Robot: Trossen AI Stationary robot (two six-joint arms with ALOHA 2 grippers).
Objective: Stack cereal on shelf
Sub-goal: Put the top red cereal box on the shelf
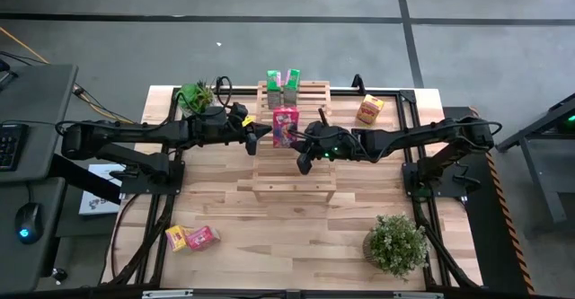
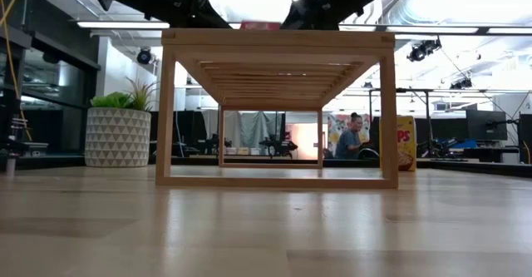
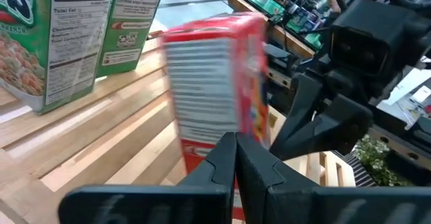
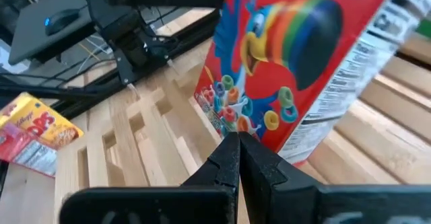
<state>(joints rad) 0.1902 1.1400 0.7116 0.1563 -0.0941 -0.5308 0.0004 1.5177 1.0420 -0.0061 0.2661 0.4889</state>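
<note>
A pink-red cereal box (image 1: 286, 124) stands on the shelf (image 1: 294, 169), a slatted wooden rack at mid-table, between my two grippers. My left gripper (image 1: 266, 136) is shut at the box's left side. My right gripper (image 1: 300, 141) is shut at its right side. In the left wrist view the box (image 3: 215, 83) shows its white narrow side. In the right wrist view the box (image 4: 296, 56) shows its toucan front and looks tilted. Two green cereal boxes (image 1: 281, 85) stand upright at the shelf's far end. My left gripper sets its shut fingertips (image 3: 236, 150) against the low part of the box's white narrow side (image 3: 202, 133), coming nearly level from the table's left. The box's bottom rests on the shelf's slats. My right gripper puts its shut fingertips (image 4: 237, 146) to the lower edge of the box's printed front (image 4: 232, 120), slanting down from the table's right. The fingers hide the exact spot of touch.
A yellow box (image 1: 369, 109) lies on the table at the far right. A yellow and a pink-red box (image 1: 191, 238) lie at the near left. Potted plants stand at the far left (image 1: 198, 95) and near right (image 1: 396, 243).
</note>
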